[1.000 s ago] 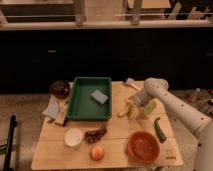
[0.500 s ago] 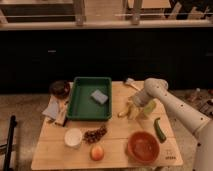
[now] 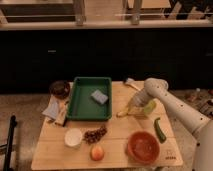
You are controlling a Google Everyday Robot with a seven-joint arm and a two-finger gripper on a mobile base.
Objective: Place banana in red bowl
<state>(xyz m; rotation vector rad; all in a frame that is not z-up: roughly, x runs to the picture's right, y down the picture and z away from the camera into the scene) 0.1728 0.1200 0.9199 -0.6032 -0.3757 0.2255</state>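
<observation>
1. Camera view: the only writing is a small dark mark at the near right corner of the wooden table (image 3: 120, 146), and it is too small to read. No brand or label shows on any item.
2. The banana (image 3: 123, 113) lies on the table to the right of the green tray (image 3: 82, 107), about halfway back. Its left end points toward the tray.
3. The gripper (image 3: 133, 107) is down at the banana's right end, right against it or just above; contact cannot be made out. The gripper is about half open and closing; whether it grips the banana cannot be told.
4. A yellow-green cup (image 3: 149, 108) stands just to the right of the gripper, under the white arm (image 3: 170, 102).
5. The red bowl (image 3: 143, 148) sits at the near right of the table, well apart from the banana and nearer the camera.
6. A dark green vegetable (image 3: 159, 130) lies just behind and to the right of the red bowl.
7. A blue-grey sponge (image 3: 99, 96) rests inside the green tray.
</observation>
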